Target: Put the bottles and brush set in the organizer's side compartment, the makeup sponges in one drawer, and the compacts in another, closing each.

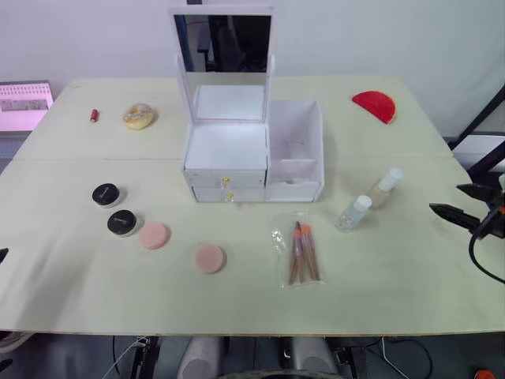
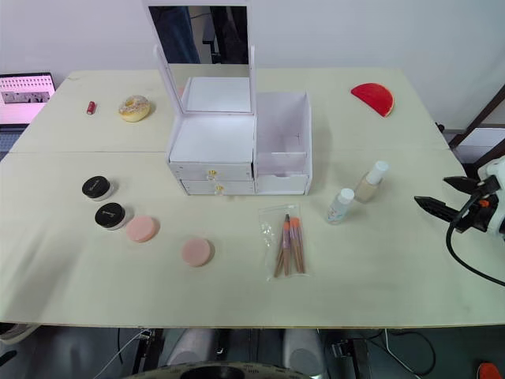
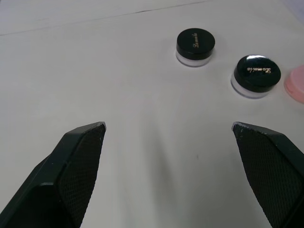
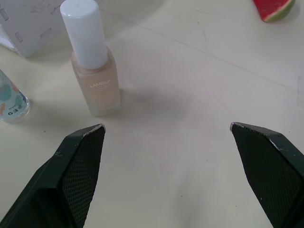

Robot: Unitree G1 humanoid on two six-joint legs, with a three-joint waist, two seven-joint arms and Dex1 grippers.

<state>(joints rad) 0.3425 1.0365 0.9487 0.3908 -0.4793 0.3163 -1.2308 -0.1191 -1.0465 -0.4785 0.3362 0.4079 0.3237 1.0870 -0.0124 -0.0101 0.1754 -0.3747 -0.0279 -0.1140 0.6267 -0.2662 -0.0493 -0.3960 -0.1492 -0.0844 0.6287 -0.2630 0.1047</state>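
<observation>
1. The white organizer (image 1: 252, 154) stands toward the table's (image 1: 410, 268) far edge, mirror lid raised, both drawers shut, side compartment open on top.
2. Two bottles (image 1: 371, 199) stand near its right side; the bagged brush set (image 1: 300, 251) lies in front.
3. Two pink sponges (image 1: 181, 246) and two black-lidded compacts (image 1: 114, 208) lie toward the left edge.
4. The right tool (image 4: 166, 175) is wide open, holding nothing, near the beige bottle (image 4: 94, 71).
5. The left tool (image 3: 168, 175) is wide open and empty near the compacts.
</observation>
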